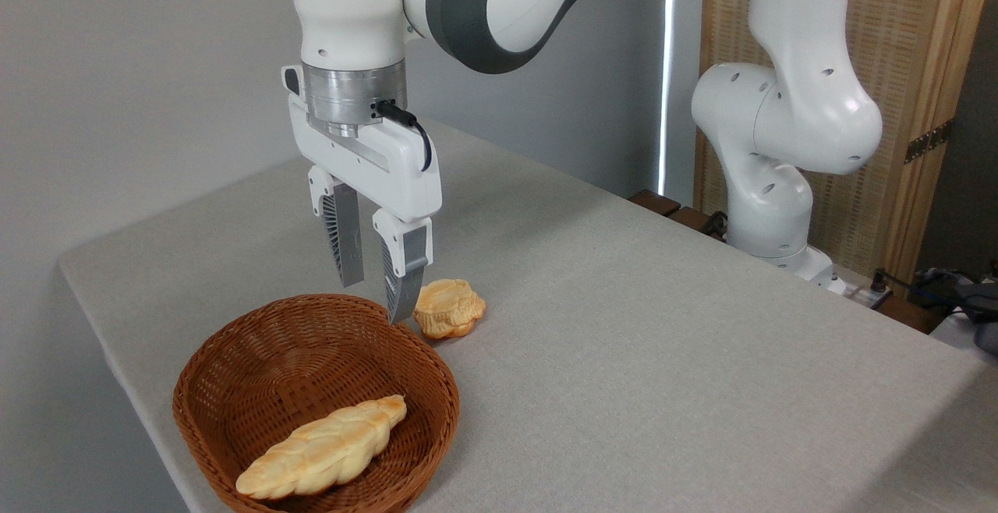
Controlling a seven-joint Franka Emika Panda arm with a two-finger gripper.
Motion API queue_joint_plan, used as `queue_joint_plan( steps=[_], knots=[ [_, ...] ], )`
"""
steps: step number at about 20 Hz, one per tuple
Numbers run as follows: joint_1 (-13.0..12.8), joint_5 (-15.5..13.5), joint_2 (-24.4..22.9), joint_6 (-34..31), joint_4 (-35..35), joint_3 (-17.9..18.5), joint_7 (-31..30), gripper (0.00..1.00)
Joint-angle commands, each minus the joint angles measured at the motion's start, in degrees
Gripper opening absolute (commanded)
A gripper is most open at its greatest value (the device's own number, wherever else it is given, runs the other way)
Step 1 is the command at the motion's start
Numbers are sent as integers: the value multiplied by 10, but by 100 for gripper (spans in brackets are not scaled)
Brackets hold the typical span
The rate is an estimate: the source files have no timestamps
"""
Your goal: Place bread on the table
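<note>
The bread, a long braided golden loaf, lies inside the brown wicker basket at the front left of the table. My gripper hangs above the basket's far rim, fingers pointing down. It is open with nothing between the fingers. The loaf lies well below and in front of the fingertips, apart from them.
A small round ridged bun rests on the grey cloth just behind the basket, right beside my right finger. The arm's white base stands at the table's far right edge. A wooden screen stands behind it.
</note>
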Motion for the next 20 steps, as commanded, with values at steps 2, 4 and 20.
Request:
queue_joint_plan(
  steps=[2, 4, 20],
  knots=[
    [-1, -1, 7, 12, 9, 5, -7, 100],
    [-1, -4, 10, 53, 8, 6, -10, 100],
    [-1, -2, 98, 233, 6, 67, -4, 100]
  ],
)
